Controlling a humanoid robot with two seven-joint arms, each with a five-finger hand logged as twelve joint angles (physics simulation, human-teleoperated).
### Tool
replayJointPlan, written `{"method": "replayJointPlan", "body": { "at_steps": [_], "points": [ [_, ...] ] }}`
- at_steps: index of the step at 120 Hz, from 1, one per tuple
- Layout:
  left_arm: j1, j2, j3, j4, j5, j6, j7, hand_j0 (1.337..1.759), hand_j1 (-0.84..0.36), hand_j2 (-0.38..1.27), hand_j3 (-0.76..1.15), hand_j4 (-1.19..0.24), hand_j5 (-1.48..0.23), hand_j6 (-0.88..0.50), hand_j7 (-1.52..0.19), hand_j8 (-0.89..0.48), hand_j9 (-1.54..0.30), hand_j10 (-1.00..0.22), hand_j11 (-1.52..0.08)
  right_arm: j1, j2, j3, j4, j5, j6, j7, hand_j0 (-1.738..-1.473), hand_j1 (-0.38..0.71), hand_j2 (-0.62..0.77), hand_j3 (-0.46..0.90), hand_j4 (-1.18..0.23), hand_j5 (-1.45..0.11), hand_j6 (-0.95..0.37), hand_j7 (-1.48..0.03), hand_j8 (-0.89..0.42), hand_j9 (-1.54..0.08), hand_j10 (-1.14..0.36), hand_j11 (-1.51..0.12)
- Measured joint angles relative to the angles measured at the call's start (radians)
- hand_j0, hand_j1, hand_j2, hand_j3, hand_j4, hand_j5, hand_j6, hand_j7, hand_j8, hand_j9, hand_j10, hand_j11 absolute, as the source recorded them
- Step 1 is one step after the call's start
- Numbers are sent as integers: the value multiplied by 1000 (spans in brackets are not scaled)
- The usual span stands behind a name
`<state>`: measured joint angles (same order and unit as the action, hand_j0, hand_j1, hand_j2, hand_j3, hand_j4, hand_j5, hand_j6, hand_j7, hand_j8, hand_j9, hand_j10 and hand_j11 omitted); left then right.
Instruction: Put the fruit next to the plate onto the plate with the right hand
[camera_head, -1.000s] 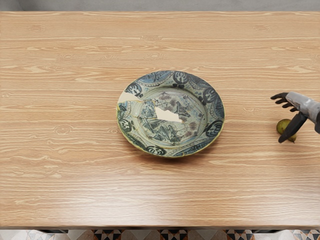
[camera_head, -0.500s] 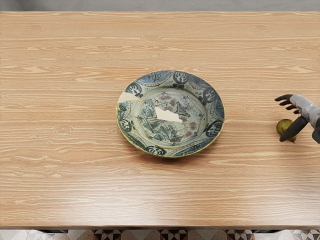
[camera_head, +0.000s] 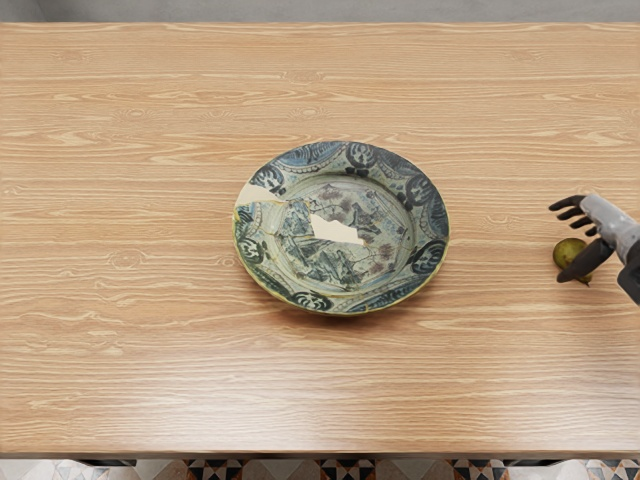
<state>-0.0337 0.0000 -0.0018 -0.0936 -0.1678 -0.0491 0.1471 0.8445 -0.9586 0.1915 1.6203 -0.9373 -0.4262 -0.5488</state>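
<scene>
My right hand (camera_head: 598, 218), fingers spread and empty, above the fruit (camera_head: 566, 251) near the right edge of the table (camera_head: 150, 350); open wood between fruit and plate (camera_head: 300, 157)

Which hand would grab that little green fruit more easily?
Right. The right hand hovers open at the small yellow-green fruit, holding nothing yet; the left arm is out of view.

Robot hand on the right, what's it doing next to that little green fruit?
The robot's right hand hovers at the picture's right edge with its fingers spread over a small green fruit, not gripping it. The fruit sits on the wooden table, apart from the patterned plate in the middle. It is meant to go onto the plate, but that is not yet done.
</scene>
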Motion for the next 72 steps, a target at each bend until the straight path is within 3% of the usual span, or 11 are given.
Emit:
{"method": "replayJointPlan", "body": {
  "at_steps": [72],
  "points": [
    [0,0,0,0,0,0,0,1658,325,4,0,-21,-27,-21,-27,-21,-27,-21,-27,-41,38,-3,-53,-1,-67,0,-1658,12,-55,0,-310,-397,-312,-396,-311,-397,-309,-396]
  ]
}}
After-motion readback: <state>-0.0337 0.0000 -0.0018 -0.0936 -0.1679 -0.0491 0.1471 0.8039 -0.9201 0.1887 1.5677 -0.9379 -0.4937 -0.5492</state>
